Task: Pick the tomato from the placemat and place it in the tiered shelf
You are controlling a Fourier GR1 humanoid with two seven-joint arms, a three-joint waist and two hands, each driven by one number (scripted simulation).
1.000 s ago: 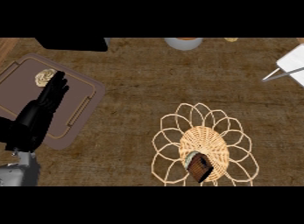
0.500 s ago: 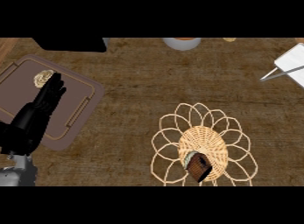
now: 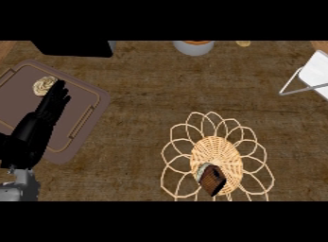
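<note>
One black left hand (image 3: 44, 116) is seen, its fingers straight and stretched over one brown rounded-square tray (image 3: 82, 123); the fingertips lie just beside one pale, knobbly round object (image 3: 44, 85) resting at the tray's far end. One woven wicker placemat (image 3: 219, 158) with looped petal edges is laid on the rough brown counter (image 3: 159, 90), bearing one dark brown block (image 3: 211, 179). One white wire-framed shelf (image 3: 321, 75) is set at the right edge.

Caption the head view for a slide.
Black left hand, fingers straight, reaches over the brown tray toward a pale round object.
</note>
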